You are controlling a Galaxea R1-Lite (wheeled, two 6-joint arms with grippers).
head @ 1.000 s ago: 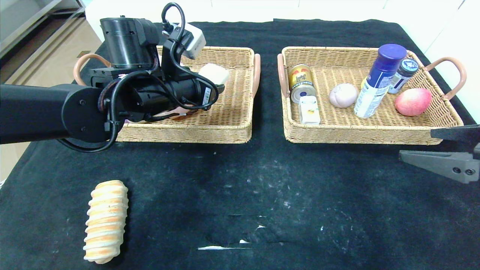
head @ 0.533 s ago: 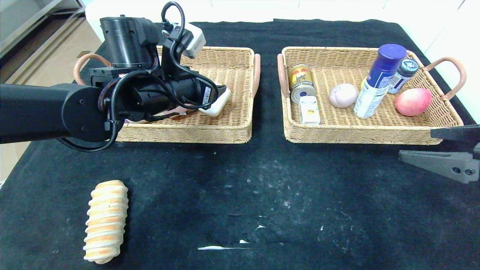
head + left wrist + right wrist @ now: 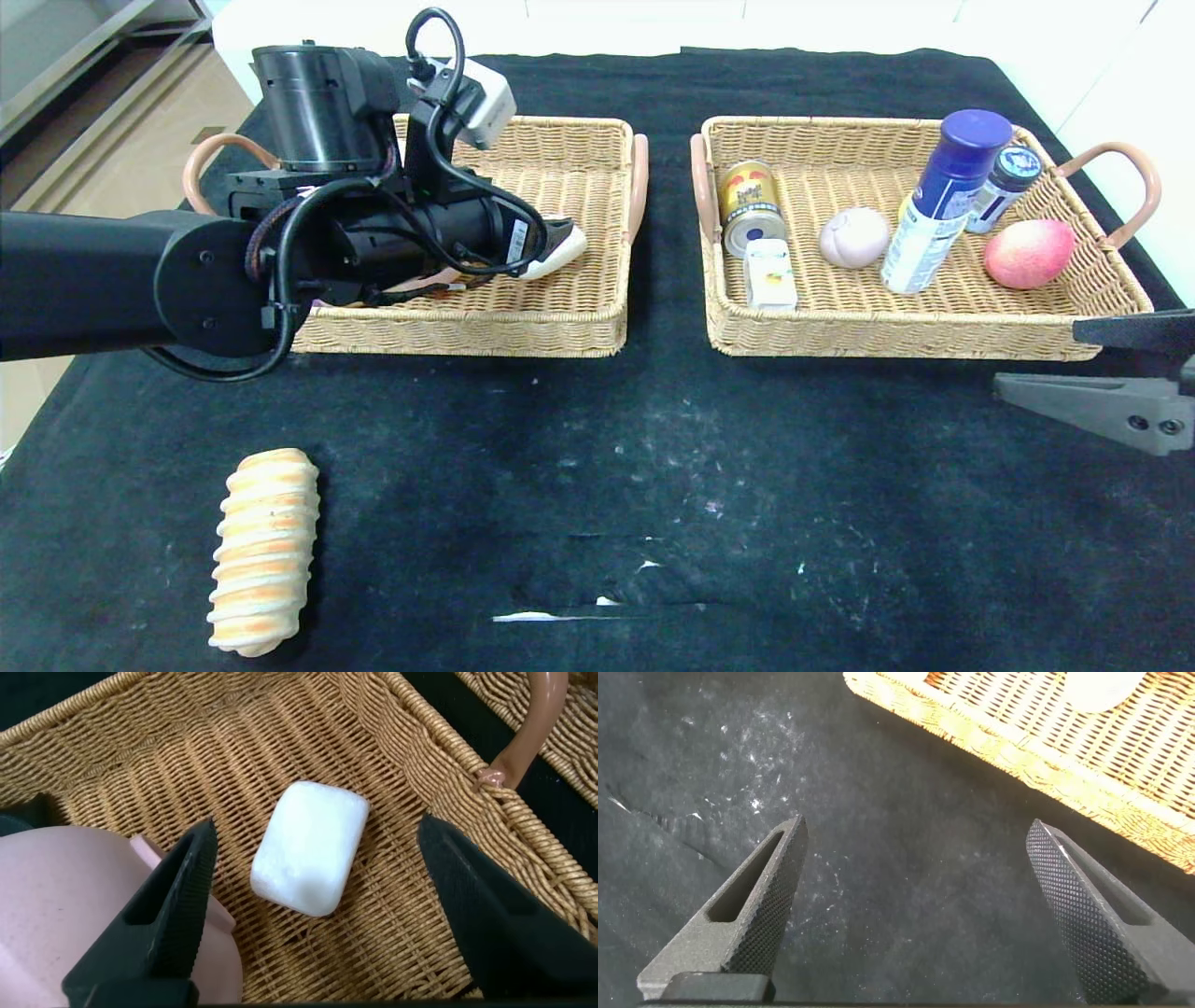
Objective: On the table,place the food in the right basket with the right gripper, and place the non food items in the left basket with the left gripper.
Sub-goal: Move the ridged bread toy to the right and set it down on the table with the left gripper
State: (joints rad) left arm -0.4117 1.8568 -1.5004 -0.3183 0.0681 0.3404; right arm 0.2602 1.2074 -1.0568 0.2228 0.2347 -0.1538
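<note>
My left gripper (image 3: 313, 831) hangs open over the left basket (image 3: 467, 331). A white soap bar (image 3: 310, 847) lies loose on the wicker floor between the spread fingers, touching neither; in the head view it peeks out past the arm as the soap bar (image 3: 563, 248). A pink item (image 3: 65, 905) rests beside it in the same basket. A striped bread roll (image 3: 264, 549) lies on the black cloth at the front left. My right gripper (image 3: 1036, 359) is parked open and empty at the right edge, just in front of the right basket (image 3: 934, 341).
The right basket holds a can (image 3: 750, 207), a white packet (image 3: 770, 273), a pale round item (image 3: 853, 236), a blue-capped spray bottle (image 3: 943, 201), a small bottle (image 3: 1004, 187) and a red-yellow fruit (image 3: 1029, 253). My left arm (image 3: 140, 280) covers much of the left basket.
The left gripper's jaws have spread apart and the white soap bar has dropped from them onto the left basket's floor. The right arm has not moved.
</note>
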